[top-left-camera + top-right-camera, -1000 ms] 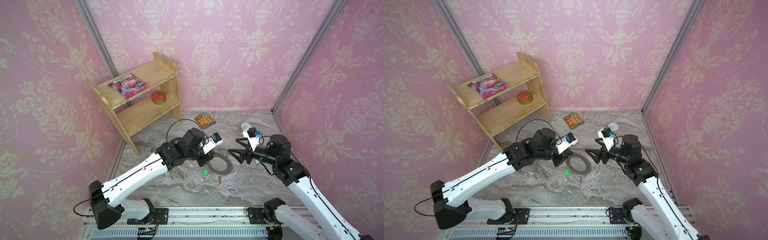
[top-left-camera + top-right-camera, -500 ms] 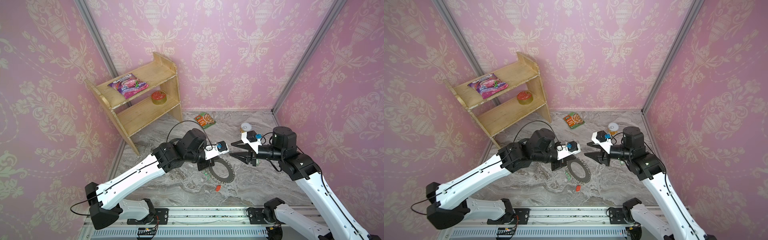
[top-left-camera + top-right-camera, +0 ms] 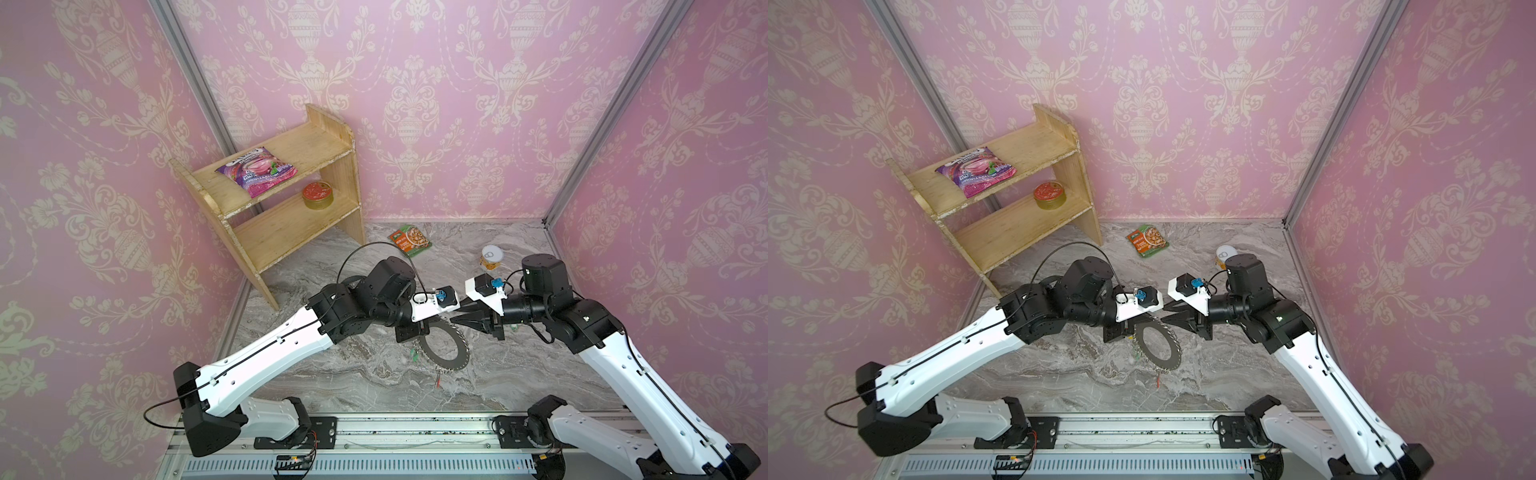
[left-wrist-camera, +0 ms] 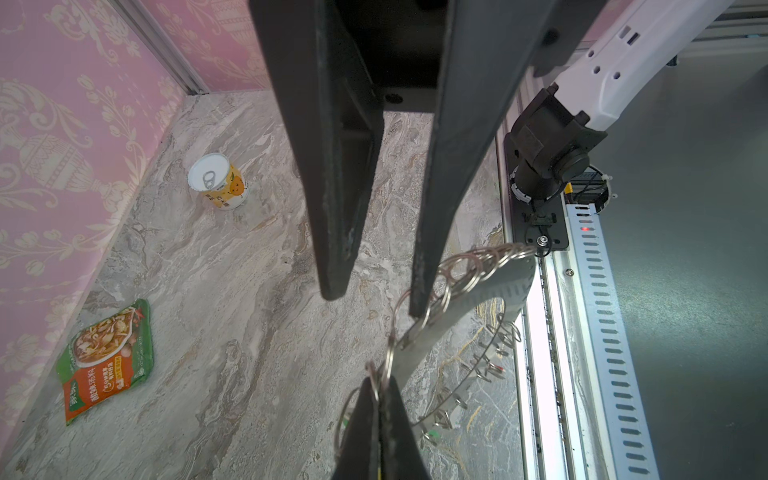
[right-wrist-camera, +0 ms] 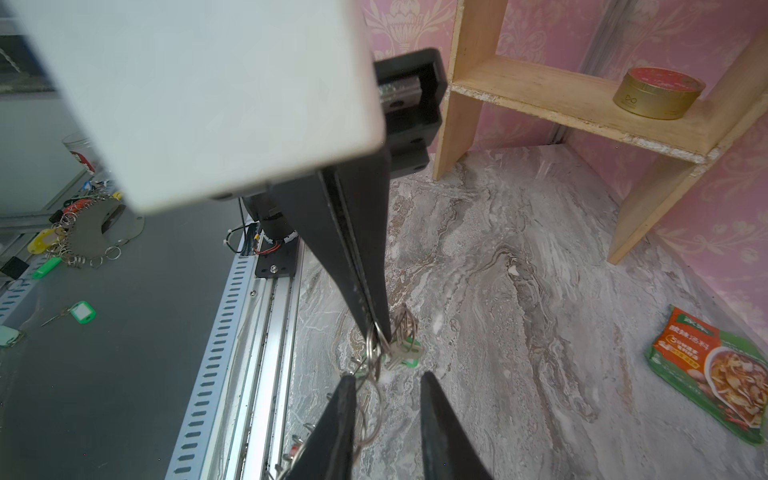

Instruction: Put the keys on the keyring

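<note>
Two arms, the left arm (image 3: pixel 270 349) and the right arm (image 3: pixel 623 374), meet over the middle of a marbled desk (image 3: pixel 353 374). At far left stands a wooden shelf (image 3: pixel 291 199): a purple-pink packet (image 3: pixel 257 170) lies on its upper board, a round red-lidded tin (image 3: pixel 317 195) on the lower. Next comes the left end effector (image 4: pixel 377 384), its jaws pressed together on one of the silver wire loops (image 4: pixel 469 266) at the rim of the keyring (image 3: pixel 462 351). Behind it, near the back wall (image 3: pixel 457 124), a green-orange food packet (image 3: pixel 409 241) lies flat. The keyring (image 3: pixel 1176 353), a flat grey plate with a large round hole, sits tilted between the two arms in both top views, held by its rim; whether any part of it touches the desk cannot be told. Of the keys, a green key (image 5: pixel 405 353) shows just beside the pinched loops, and a red key (image 3: pixel 438 379) just beside the rim on the side toward the arm bases; whether either hangs on a loop cannot be told. To the right, the right end effector (image 5: pixel 388 376) points at the keyring with its jaws apart, a narrow strip of desk showing between them; in the left wrist view one of its fingers (image 4: pixel 436 249) touches the loops on the rim. Farthest right, a small can (image 3: pixel 491 257) with a pull-tab lid stands upright, well apart from the ring
</note>
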`<state>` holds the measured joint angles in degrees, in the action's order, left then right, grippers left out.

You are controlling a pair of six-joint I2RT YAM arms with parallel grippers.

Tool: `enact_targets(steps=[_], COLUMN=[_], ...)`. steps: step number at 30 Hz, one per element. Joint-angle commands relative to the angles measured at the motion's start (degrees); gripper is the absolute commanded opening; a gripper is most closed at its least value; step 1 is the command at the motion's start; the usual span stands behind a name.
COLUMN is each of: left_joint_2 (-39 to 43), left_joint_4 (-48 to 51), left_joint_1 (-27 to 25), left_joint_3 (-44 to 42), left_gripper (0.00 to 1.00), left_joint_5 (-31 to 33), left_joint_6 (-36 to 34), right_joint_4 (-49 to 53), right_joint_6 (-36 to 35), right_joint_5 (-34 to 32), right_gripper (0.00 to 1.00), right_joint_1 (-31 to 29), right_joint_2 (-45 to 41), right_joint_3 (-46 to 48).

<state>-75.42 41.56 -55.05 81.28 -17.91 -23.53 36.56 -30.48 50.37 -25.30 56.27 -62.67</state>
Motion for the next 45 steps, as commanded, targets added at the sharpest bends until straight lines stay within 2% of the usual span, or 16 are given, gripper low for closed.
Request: enact_targets(steps=[1, 11, 24, 27, 29, 31, 33, 34, 37, 45], left_joint_2=[0.0, 0.2, 1.1, 1.5, 2.1, 3.3, 5.0, 6.1, 9.1, 11.5], left_joint_4=[0.2, -0.2, -1.2, -2.1, -3.1, -5.0, -7.3, -8.6, -12.1, -16.0], left_joint_1=[-0.7, -1.0, -1.6, -1.6, -1.7, -1.7, -1.7, -1.7, -1.6, -1.6], left_joint_3=[2.2, 2.3, 2.6, 2.1, 1.2, -0.8, -3.0, -4.2, -6.9, -9.3], left_gripper=[0.0, 0.0, 0.0, 0.0, 0.15, 0.38, 0.52, 0.55, 0.57, 0.44], left_joint_5=[-1.4, -1.0, -0.4, 0.1, 1.2, 2.9, 5.3, 6.3, 8.2, 6.9], left_joint_6=[-1.5, -1.3, -0.8, 0.2, 1.3, 2.9, 5.0, 6.1, 9.1, 13.0], right_joint_4=[0.4, 1.1, 1.7, -0.8, -3.8, -8.7, -13.4, -16.3, -24.2, -33.7], right_joint_6=[-1.1, -1.3, 0.1, 2.8, 4.9, 7.8, 10.6, 12.4, 17.2, 23.5], right_joint_5=[0.9, 0.1, -0.8, -1.3, -1.7, -2.7, -3.7, -4.1, -4.4, -4.3], right_gripper=[0.24, 0.19, 0.02, 0.0, 0.0, 0.0, 0.0, 0.0, 0.0, 0.0], right_joint_1=[-0.9, -2.6, -3.4, -3.5, -3.5, -3.5, -3.5, -3.5, -3.3, -3.3], right_joint_2=[0.8, 2.3, 2.3, 1.9, 0.6, -1.4, -3.4, -4.5, -7.1, -9.8], right_joint_3=[-1.1, -0.9, -0.7, 0.3, 1.6, 3.9, 6.3, 7.5, 11.4, 14.6])
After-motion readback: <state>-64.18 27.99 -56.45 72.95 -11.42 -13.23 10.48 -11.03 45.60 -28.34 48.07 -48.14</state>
